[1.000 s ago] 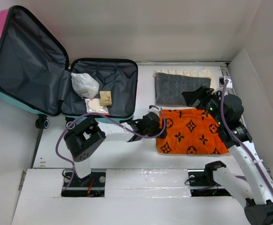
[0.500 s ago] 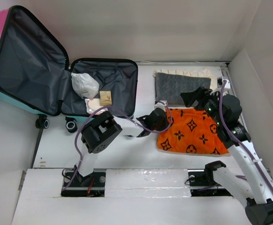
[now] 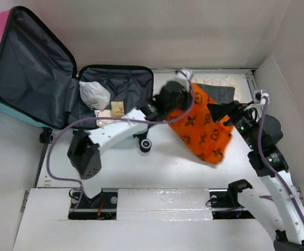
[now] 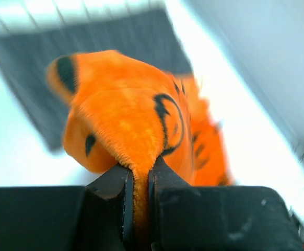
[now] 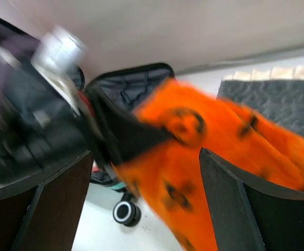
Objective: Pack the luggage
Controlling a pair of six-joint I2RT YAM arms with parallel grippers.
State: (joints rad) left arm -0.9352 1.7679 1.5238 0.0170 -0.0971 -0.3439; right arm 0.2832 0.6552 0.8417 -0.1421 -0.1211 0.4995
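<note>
The luggage point(image 3: 115, 78) lies open at the back left, its lid point(image 3: 32, 68) propped up and its dark grey lining showing. My left gripper point(image 3: 174, 97) is raised beside the luggage's right rim, shut on a fold of an orange cloth point(image 3: 201, 128) with black motifs that hangs off the table. In the left wrist view the jaws of the left gripper point(image 4: 139, 180) pinch the orange cloth point(image 4: 131, 120) tightly. My right gripper point(image 3: 221, 112) is open just right of the hanging cloth. In the right wrist view the right gripper point(image 5: 145, 152) frames the orange cloth point(image 5: 204, 172) without touching it.
A grey towel point(image 3: 224, 93) and a cream cloth point(image 3: 222, 81) lie at the back right. Inside the luggage sit a white bag point(image 3: 93, 94), a small tan box point(image 3: 118, 108) and a flat packet point(image 3: 106, 118). A luggage wheel point(image 3: 145, 145) faces the table. A wall point(image 3: 293, 89) closes the right side.
My left gripper closed on the orange cloth's left edge and lifted it up and back toward the luggage; the cloth now hangs crumpled. The right arm shifted slightly right, still open.
</note>
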